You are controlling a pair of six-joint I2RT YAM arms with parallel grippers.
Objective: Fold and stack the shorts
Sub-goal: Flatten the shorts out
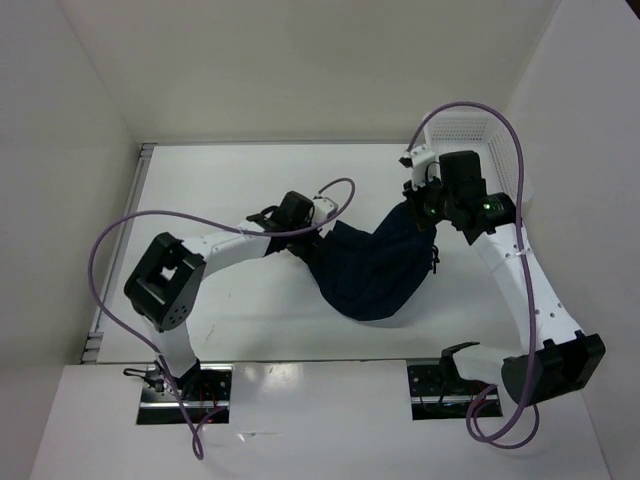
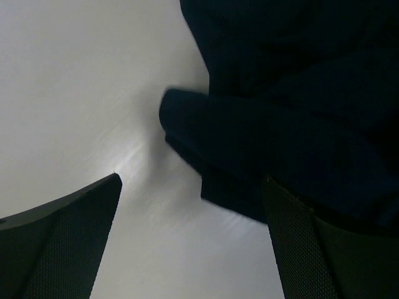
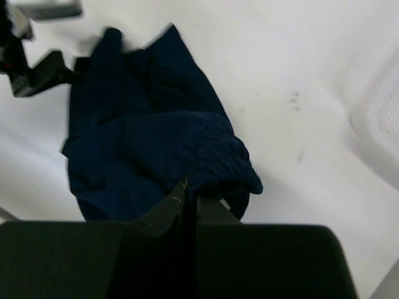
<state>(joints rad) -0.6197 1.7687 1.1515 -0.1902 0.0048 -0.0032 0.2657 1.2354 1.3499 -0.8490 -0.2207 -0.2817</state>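
Dark navy shorts (image 1: pixel 375 270) lie bunched in the middle of the white table. My right gripper (image 1: pixel 422 207) is shut on the shorts' elastic waistband (image 3: pixel 218 156) at their far right end and holds it well off the table. My left gripper (image 1: pixel 312 237) is open at the shorts' left edge; in the left wrist view its fingers (image 2: pixel 68 230) stand wide apart, low over the table, with a folded corner of the shorts (image 2: pixel 249 143) just ahead and against the right finger. Nothing is between the jaws.
A white perforated basket (image 1: pixel 475 150) stands at the back right corner, just behind the right wrist. White walls close in the table at the back and both sides. Purple cables loop over both arms.
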